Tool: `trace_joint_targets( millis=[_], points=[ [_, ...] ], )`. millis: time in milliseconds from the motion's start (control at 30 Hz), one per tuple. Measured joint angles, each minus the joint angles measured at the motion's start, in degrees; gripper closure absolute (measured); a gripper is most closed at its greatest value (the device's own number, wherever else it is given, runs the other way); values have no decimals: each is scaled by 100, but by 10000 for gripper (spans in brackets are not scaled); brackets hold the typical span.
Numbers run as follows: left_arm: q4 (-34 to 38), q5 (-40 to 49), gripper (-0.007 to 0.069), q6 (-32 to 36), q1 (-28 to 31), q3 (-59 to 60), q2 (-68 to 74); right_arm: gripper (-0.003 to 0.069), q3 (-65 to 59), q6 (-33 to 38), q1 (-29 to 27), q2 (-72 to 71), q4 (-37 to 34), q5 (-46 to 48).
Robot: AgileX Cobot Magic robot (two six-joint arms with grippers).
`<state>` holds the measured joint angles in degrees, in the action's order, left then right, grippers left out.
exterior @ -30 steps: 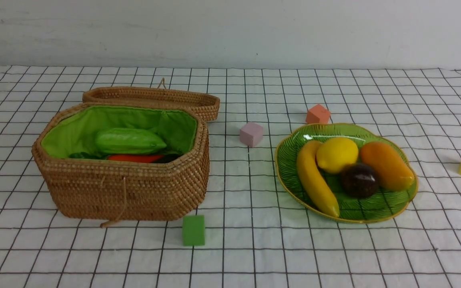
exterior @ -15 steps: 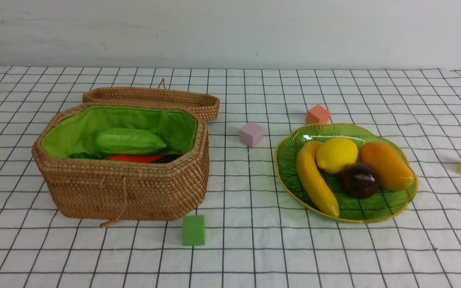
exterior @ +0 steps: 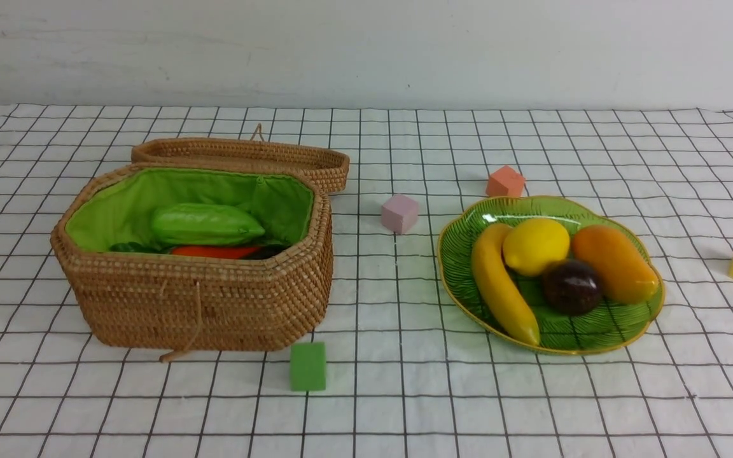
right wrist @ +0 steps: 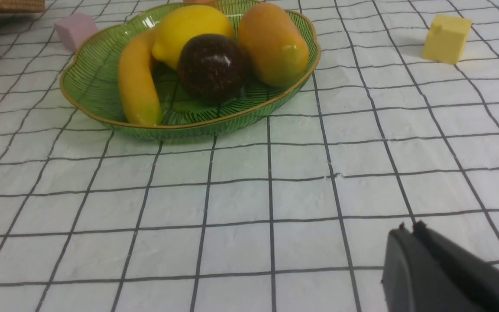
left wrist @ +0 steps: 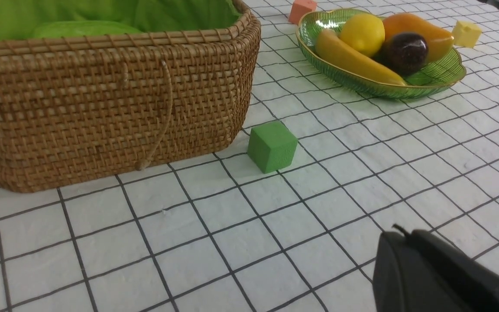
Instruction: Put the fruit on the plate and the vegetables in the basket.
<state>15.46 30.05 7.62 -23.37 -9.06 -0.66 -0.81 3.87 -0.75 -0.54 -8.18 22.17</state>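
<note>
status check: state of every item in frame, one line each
basket: open, lid off
lid: on cloth behind basket
gourd: in basket
carrot: in basket, under gourd
plate: holds four fruits
banana: on plate
lemon: on plate
mango: on plate
mangosteen: on plate
left gripper: shut, empty
right gripper: shut, empty

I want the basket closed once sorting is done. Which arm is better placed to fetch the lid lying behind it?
Probably the left. The lid lies behind the basket on the robot's left, and the left gripper, jaws shut, looks straight at that basket. The right gripper sits by the plate, farther away.
</note>
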Motion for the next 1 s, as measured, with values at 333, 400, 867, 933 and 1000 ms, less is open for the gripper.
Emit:
trace_joint_targets(
  millis=[333,400,867,933,1000],
  points=[
    [0,0,624,0,0,0,0,659,0,0,0,0,5,0],
    [0,-8,622,0,0,12,0,657,0,0,0,0,5,0],
    [-478,-1523,637,-1224,1831,1029,0,655,0,0,0,-5,11,0],
    [-556,-971,637,-1304,1830,1067,0,653,0,0,0,-5,11,0],
    [-555,-786,637,-1340,1825,1083,0,650,0,0,0,-5,11,0]
  ],
)
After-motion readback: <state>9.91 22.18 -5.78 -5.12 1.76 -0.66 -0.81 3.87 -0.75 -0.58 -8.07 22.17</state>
